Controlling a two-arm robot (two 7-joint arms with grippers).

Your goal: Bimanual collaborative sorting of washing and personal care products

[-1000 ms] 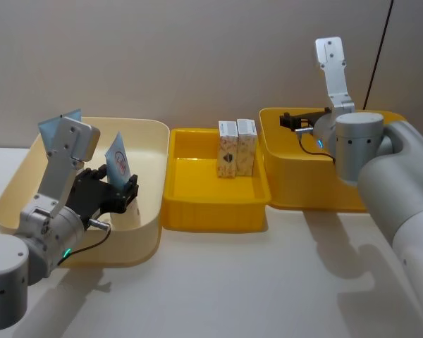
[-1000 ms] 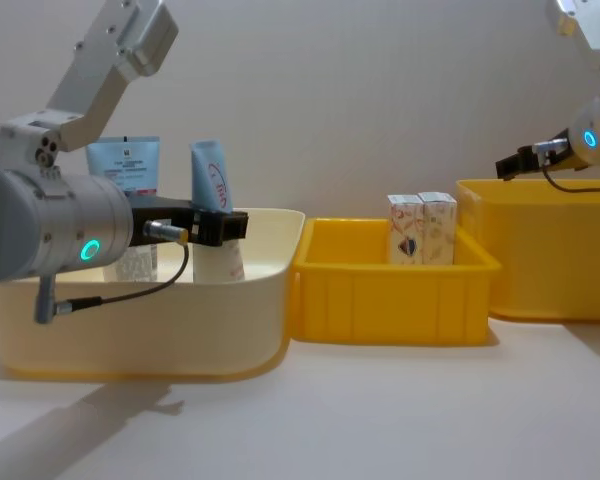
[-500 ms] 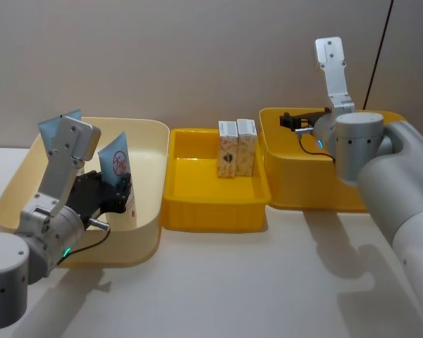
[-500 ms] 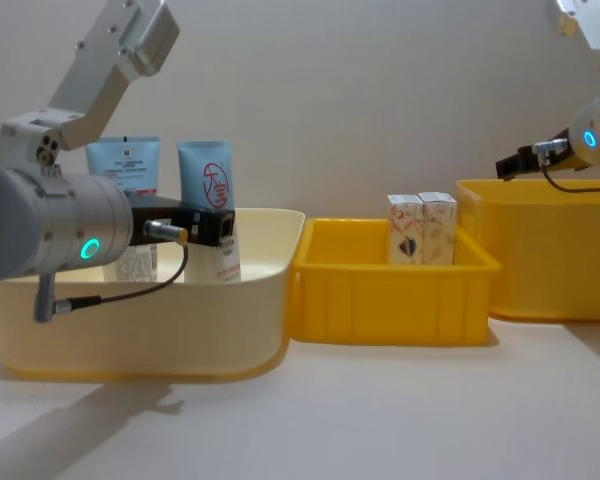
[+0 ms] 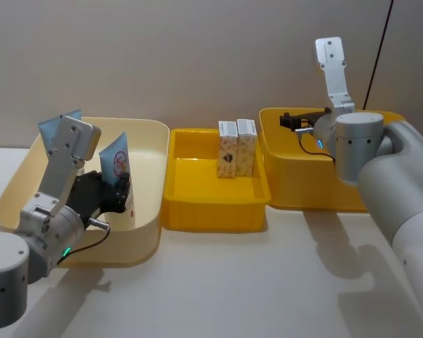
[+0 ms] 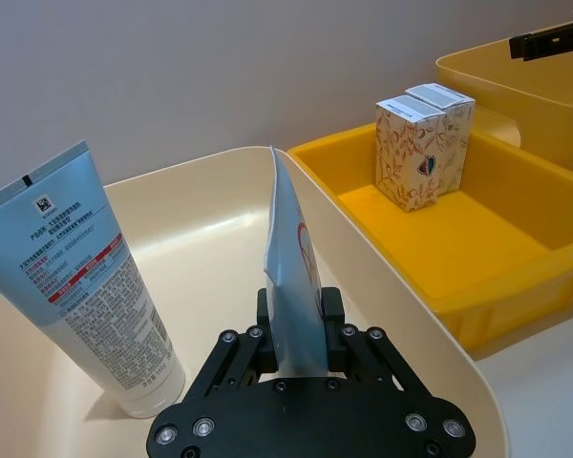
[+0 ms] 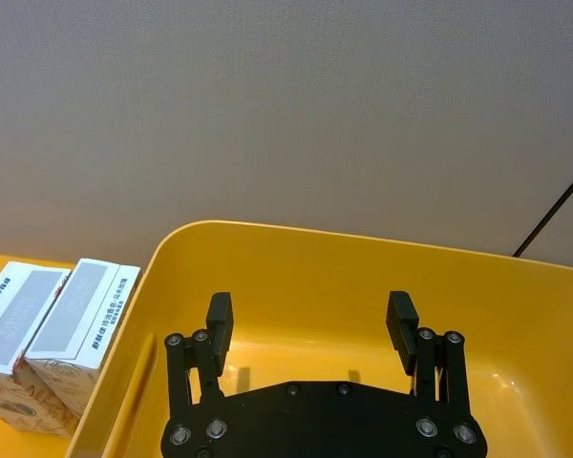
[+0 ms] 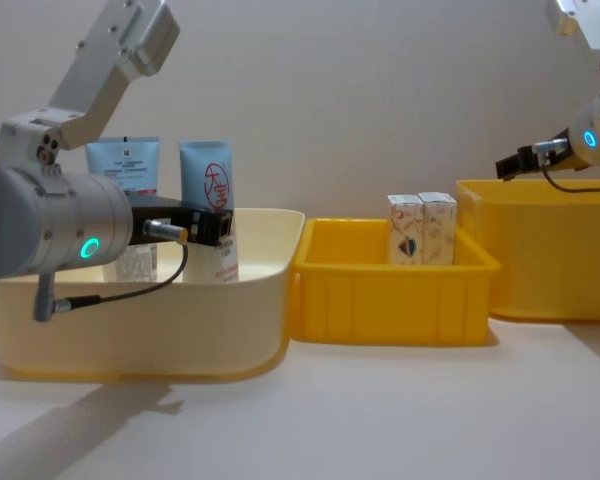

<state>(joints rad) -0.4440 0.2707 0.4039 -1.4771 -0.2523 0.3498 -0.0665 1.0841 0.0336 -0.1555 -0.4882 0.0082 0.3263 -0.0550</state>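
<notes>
Left gripper (image 6: pixel 295 322) sits inside the cream bin (image 5: pixel 149 218) at the left of the table (image 5: pixel 268 282), its fingers clamped on the lower part of a pale-blue squeeze tube (image 6: pixel 288 250). The tube stands upright, near the bin's right wall. A second pale-blue tube (image 6: pixel 73 272) stands upright farther left in the same bin — apart from the gripper.

Two white cartons (image 5: pixel 237 146) stand upright side by side, touching, toward the far end of the middle yellow bin (image 5: pixel 211 211).

Right gripper (image 7: pixel 307 310) hangs above the right yellow bin (image 5: pixel 303 184), near its far left part. Its fingers are spread apart with nothing between them — the bin floor shows through the gap.
</notes>
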